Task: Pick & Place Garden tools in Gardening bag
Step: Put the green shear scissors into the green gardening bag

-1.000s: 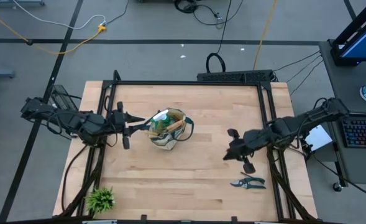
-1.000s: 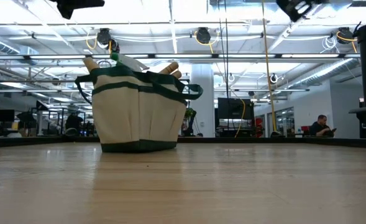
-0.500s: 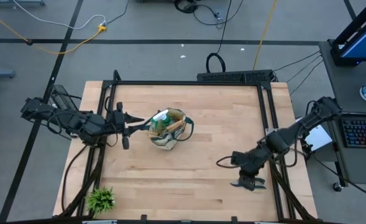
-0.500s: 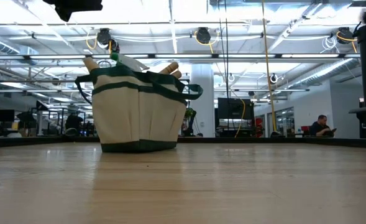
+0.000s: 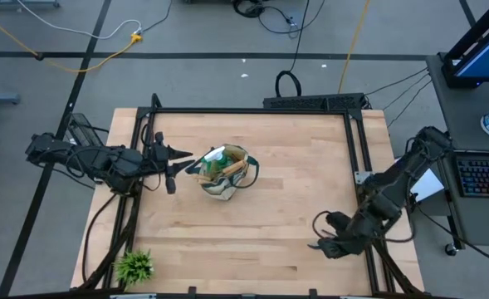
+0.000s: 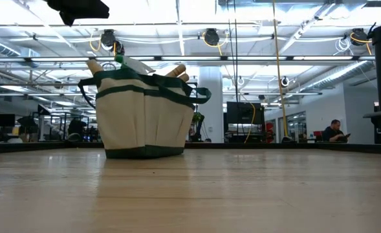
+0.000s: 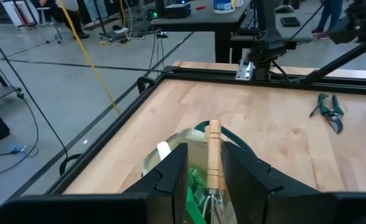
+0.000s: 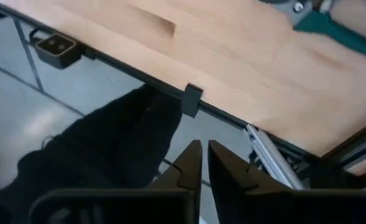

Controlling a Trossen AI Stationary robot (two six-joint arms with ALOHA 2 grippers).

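The bag (image 5: 225,172) sits left of centre in the high view, wooden handles poking from its mouth. The shears (image 7: 329,112) lie near the table's lower-right edge. The right gripper (image 5: 327,247) is still well above that spot, fingers (image 8: 192,163) nearly pressed together, likely lining up a grasp. The left gripper (image 5: 171,162) waits beside the bag, spread

no readable text, no labels, no brands, no numbers
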